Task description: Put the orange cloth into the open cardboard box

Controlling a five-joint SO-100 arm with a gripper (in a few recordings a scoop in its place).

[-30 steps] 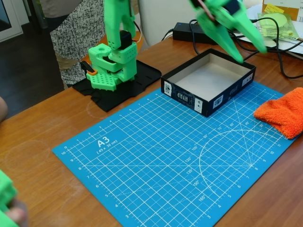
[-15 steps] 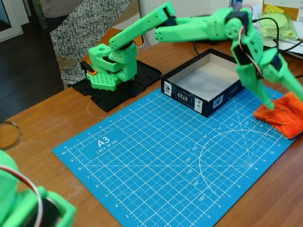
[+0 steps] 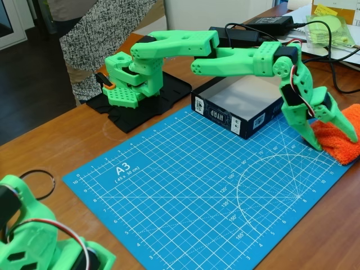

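Observation:
The orange cloth, a fluffy bunched towel, lies at the right edge of the blue mat in the fixed view. My green gripper has come down on its left part, open, with one finger at the cloth's left edge and the other finger over its top. The cloth rests on the mat between the fingers. The open cardboard box, dark navy outside and pale beige inside, sits left of the cloth with my forearm reaching across above it.
A blue A3 cutting mat covers the wooden table. My base stands on a black plate at the back left. A black power adapter, cables and a bagged pale green cloth lie behind the box. A person stands behind the table.
The arm swung from above the box's far corner down and to the right. The open gripper dropped onto the left part of the orange cloth, which has stayed in place.

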